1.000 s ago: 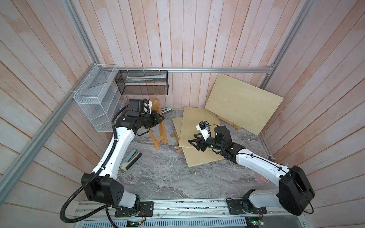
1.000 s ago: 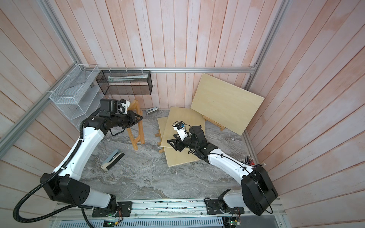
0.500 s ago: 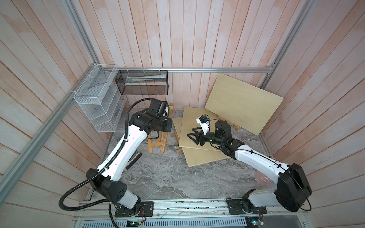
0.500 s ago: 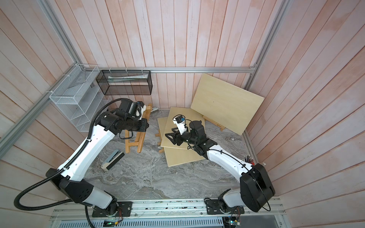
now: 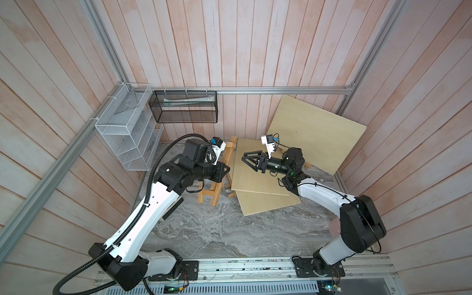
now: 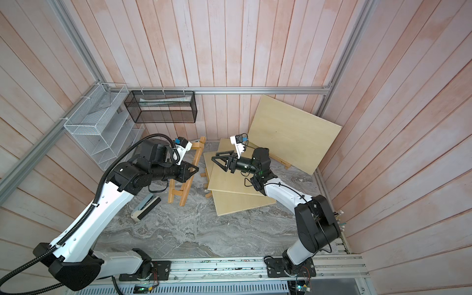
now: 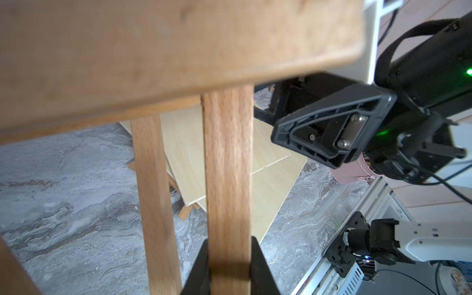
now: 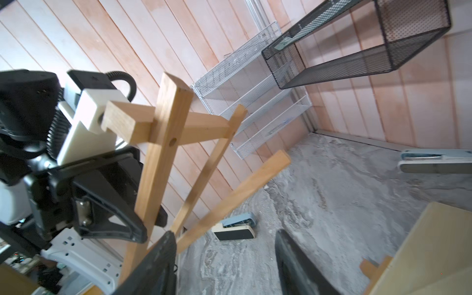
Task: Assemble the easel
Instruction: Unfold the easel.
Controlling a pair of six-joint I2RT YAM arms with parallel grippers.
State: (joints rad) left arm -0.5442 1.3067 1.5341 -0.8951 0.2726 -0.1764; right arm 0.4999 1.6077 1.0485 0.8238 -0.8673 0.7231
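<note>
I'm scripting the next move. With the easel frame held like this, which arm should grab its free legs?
Right, probably. The left gripper is shut on a side leg of the easel, so it is busy. The right gripper is open and empty, facing the frame, over the plywood boards.

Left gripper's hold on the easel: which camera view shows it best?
The left wrist view: the left gripper has a jaw on each side of one easel bar. The right wrist view shows it sideways, one finger behind the bar. In both top views it lies over the easel, contact hidden.
</note>
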